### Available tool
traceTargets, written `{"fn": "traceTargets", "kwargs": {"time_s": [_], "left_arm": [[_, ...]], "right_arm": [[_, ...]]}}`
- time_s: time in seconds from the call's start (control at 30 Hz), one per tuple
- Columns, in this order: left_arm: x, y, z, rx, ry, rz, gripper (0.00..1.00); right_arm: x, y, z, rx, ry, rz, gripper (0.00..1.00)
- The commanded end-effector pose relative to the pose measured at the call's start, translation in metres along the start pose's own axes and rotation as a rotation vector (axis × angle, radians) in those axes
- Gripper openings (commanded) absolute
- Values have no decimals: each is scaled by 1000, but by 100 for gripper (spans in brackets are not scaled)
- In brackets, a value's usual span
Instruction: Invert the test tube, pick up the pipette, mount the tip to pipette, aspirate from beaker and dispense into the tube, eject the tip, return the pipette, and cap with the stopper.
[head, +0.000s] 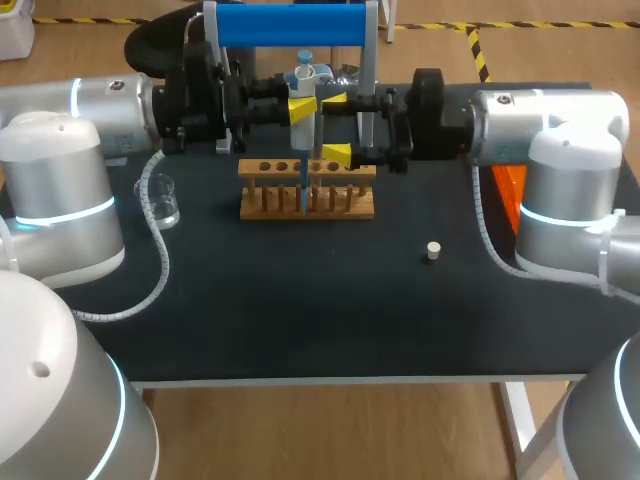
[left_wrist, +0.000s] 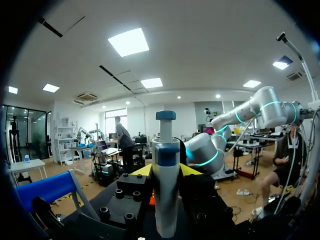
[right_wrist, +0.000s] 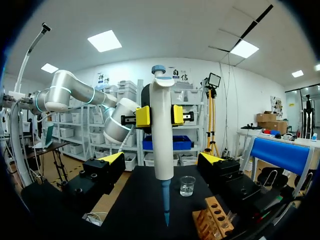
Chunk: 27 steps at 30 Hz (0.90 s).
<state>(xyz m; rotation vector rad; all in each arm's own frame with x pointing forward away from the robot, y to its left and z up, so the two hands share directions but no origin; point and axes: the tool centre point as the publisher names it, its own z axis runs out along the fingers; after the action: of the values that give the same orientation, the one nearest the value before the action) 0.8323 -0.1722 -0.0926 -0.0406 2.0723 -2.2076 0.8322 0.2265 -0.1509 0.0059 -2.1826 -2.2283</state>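
Observation:
My left gripper (head: 303, 106) is shut on the white pipette (head: 304, 90), which it holds upright in front of the wooden rack (head: 306, 190). The pipette's blue tip (head: 303, 185) points down in front of the rack's row of holes; I cannot make out a test tube there. In the left wrist view the pipette (left_wrist: 166, 190) stands between my own fingers (left_wrist: 144, 171). My right gripper (head: 337, 126) is open, level with the pipette and just to its right, touching nothing. From the right wrist the pipette (right_wrist: 163, 135) stands ahead of the open gripper (right_wrist: 162, 159), with the left gripper (right_wrist: 160, 115) clamped on it. The glass beaker (head: 163, 200) (right_wrist: 187, 185) stands left of the rack. The small white stopper (head: 433, 251) lies at front right.
A blue chair back (head: 290, 25) rises behind the rack. An orange box (head: 508, 190) sits at the table's right, partly hidden by my right arm. The black table (head: 300, 300) has bare room in front of the rack.

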Motion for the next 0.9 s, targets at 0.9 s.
{"fn": "traceTargets", "kwargs": {"time_s": [0.9], "left_arm": [[0, 0, 0, 0, -1, 1, 0]], "right_arm": [[-8, 7, 33, 13, 38, -33, 69]]}}
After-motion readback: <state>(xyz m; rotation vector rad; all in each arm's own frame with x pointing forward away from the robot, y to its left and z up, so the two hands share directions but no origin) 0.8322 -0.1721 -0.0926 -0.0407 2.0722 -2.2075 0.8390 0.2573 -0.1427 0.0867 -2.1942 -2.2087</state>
